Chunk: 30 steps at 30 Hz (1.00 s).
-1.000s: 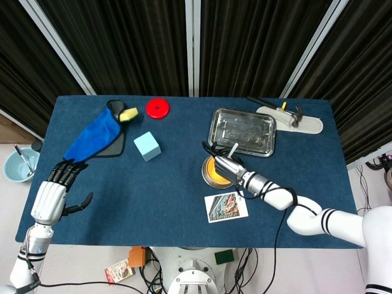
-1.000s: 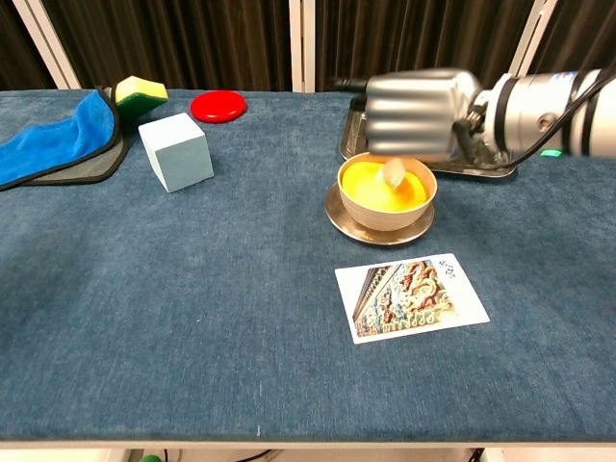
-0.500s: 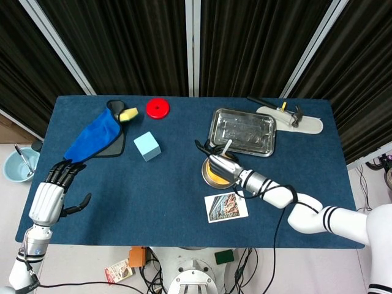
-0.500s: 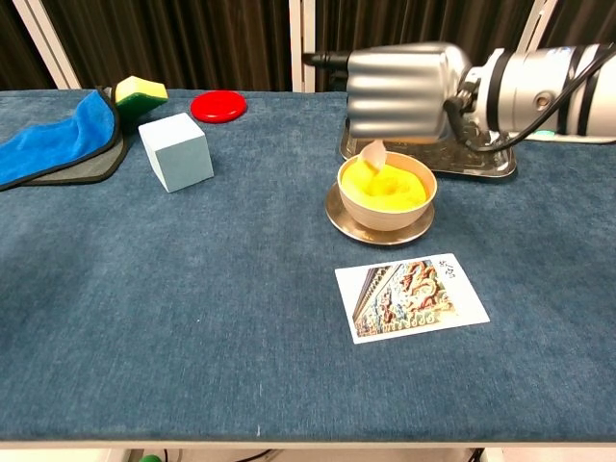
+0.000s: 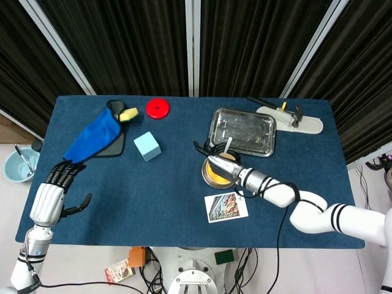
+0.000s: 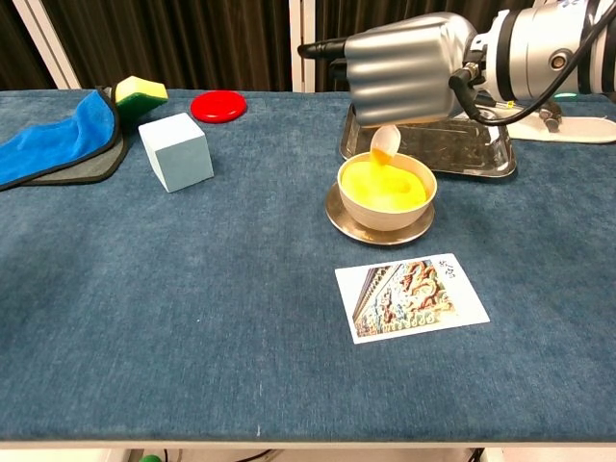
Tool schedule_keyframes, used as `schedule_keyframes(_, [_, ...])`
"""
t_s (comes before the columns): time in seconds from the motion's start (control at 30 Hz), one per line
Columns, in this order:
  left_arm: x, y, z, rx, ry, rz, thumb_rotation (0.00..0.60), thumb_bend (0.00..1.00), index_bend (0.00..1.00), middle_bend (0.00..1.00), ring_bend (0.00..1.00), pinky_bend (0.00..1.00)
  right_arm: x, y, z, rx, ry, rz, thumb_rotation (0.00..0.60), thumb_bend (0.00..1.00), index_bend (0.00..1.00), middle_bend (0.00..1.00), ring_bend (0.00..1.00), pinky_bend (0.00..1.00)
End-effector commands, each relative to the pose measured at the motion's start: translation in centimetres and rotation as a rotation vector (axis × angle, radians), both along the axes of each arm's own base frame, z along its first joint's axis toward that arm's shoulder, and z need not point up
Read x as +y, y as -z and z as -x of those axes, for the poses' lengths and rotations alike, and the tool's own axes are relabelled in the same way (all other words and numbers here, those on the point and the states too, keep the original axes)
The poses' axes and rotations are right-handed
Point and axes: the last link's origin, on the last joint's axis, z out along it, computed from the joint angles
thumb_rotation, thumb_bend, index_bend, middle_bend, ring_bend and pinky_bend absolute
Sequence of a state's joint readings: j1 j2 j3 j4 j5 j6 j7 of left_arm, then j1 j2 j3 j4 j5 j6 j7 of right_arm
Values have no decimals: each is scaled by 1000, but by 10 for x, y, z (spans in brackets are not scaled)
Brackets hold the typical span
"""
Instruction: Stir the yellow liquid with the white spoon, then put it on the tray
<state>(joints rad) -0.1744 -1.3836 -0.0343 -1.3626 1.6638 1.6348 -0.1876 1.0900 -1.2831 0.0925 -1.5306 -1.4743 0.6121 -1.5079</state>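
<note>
A tan bowl point(image 6: 385, 203) of yellow liquid point(image 6: 385, 186) sits on a saucer right of the table's middle; the head view shows the bowl point(image 5: 215, 174) partly under my right hand. My right hand point(image 6: 409, 69) grips the white spoon point(image 6: 384, 142), whose bowl hangs just above the liquid with yellow on it. In the head view the spoon's handle point(image 5: 228, 145) sticks up out of my right hand point(image 5: 222, 165). The metal tray point(image 5: 242, 131) lies just behind the bowl. My left hand point(image 5: 56, 193) hovers open over the table's left front area, holding nothing.
A picture card point(image 6: 412, 296) lies in front of the bowl. A light blue cube point(image 6: 176, 151), a blue cloth point(image 6: 53, 146), a yellow-green sponge point(image 6: 141, 92) and a red disc point(image 6: 218, 105) occupy the left back. A white board with tools point(image 5: 291, 117) lies at the back right.
My right hand has risen and lifted the spoon's bowl out of the yellow liquid. The left hand has not moved.
</note>
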Motion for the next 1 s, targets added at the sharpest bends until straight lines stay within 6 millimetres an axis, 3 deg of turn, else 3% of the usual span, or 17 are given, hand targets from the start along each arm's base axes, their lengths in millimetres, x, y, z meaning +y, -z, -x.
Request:
schedule_keyframes(0.03, [0, 0, 1, -2, -2, 0, 427, 296, 188, 168, 100, 129, -1, 1, -3, 24, -1, 11, 600, 525, 698, 556, 224, 0])
schedule_keyframes(0.43, [2, 1, 1, 3, -7, 2, 422, 296, 189, 168, 100, 130, -5, 15, 4, 62, 45, 50, 600, 524, 749, 568, 217, 0])
schedule_keyframes(0.67, [3, 1, 1, 1, -10, 2, 415, 296, 189, 168, 100, 129, -3, 14, -6, 0, 58, 58, 600, 517, 750, 568, 217, 0])
schedule_keyframes(0.83, [3, 2, 1, 2, -9, 5, 408, 297, 189, 168, 100, 129, -3, 18, 1, 16, 72, 53, 600, 517, 757, 568, 218, 0])
schedule_keyframes(1.0, [3, 1, 1, 5, -11, 4, 431, 296, 188, 167, 100, 129, -3, 18, 0, -3, 79, 55, 600, 517, 767, 568, 218, 0])
